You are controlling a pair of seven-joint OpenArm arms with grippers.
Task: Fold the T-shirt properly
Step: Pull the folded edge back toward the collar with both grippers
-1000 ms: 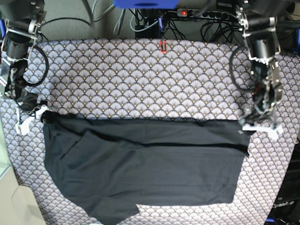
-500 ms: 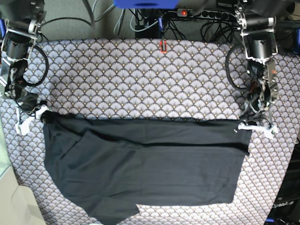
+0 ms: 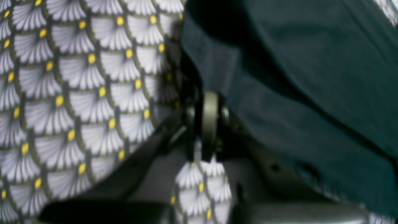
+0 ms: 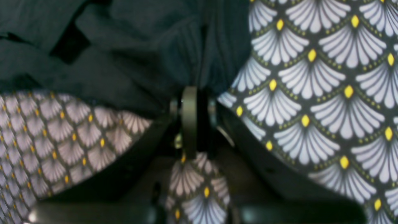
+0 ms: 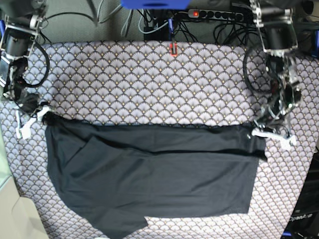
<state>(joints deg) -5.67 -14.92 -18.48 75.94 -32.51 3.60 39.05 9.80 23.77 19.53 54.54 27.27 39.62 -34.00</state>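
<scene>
The black T-shirt (image 5: 149, 179) lies spread over the near half of the table, its far edge a straight fold line. At the far corner on the base view's right, my left gripper (image 5: 260, 133) is shut on the cloth. The left wrist view shows that left gripper (image 3: 206, 102) with closed jaws at the edge of the T-shirt (image 3: 311, 77). The right gripper (image 5: 44, 117) pinches the far corner on the base view's left. In its wrist view the right gripper (image 4: 189, 93) is shut on bunched T-shirt (image 4: 124, 46) cloth.
A fan-scale patterned tablecloth (image 5: 149, 84) covers the table. A small red marker (image 5: 173, 48) sits at its far edge, with a power strip (image 5: 219, 14) and cables behind it. A pale surface (image 5: 10, 209) borders the near left corner.
The left gripper went from open to shut on the shirt's corner. The right gripper tightened. The corner at the right gripper has shifted slightly toward the far side.
</scene>
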